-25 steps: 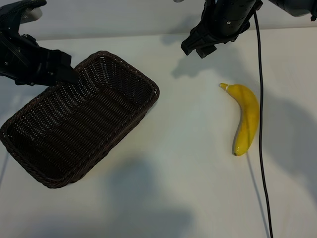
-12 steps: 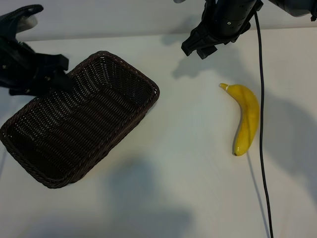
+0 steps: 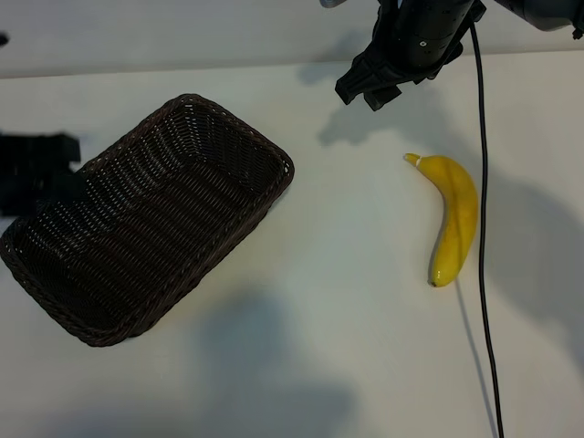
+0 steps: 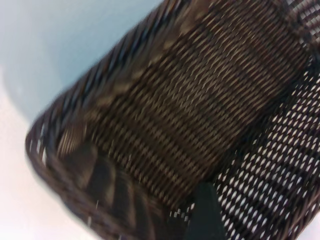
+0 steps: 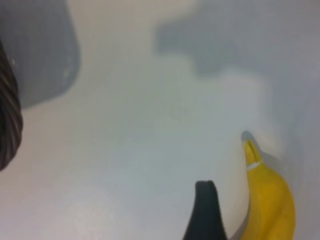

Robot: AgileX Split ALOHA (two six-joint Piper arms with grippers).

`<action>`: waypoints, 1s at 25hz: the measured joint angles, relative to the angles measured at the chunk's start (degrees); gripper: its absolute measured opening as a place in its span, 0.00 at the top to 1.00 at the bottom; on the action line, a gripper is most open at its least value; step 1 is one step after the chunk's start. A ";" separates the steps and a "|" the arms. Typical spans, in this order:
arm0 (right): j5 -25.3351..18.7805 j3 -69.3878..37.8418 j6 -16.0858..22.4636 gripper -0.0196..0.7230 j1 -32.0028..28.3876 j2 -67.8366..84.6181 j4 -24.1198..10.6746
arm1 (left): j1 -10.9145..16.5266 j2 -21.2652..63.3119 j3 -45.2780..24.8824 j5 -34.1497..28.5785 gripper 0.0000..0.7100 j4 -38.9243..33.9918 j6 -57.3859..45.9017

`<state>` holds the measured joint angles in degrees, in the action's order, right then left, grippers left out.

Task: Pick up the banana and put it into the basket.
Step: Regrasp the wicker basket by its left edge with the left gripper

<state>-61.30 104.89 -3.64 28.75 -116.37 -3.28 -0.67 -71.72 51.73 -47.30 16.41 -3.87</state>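
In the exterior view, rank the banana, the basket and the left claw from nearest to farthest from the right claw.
1. banana, on the table just below the right claw, to its right.
2. basket, left of centre, its near corner farther off.
3. left claw, at the picture's left edge beside the basket's far side.

Dark brown wicker basket (image 3: 151, 219) lying diagonally across the left half of the frame on a white table (image 3: 347, 347), nothing inside. Yellow banana (image 3: 452, 219) at right centre, well apart, stem tip toward the top. Right gripper (image 3: 370, 87) hanging open at top centre-right. Left gripper (image 3: 36, 169) at the left edge, open, beside the basket's rim. Black cable (image 3: 481, 228) running down the right side.
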 joint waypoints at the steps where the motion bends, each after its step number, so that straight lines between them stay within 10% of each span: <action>1: 0.00 0.00 0.00 0.22 0.00 0.00 0.00 | 0.00 1.38 -1.62 0.51 0.19 -0.50 -1.25; 25: -0.39 0.00 -0.22 0.22 0.00 0.00 0.00 | 0.00 12.63 -24.28 12.75 0.19 -16.41 -26.06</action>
<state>-61.69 104.89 -3.86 28.75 -116.37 -3.28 -0.67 -59.09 27.45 -34.55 0.00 -29.92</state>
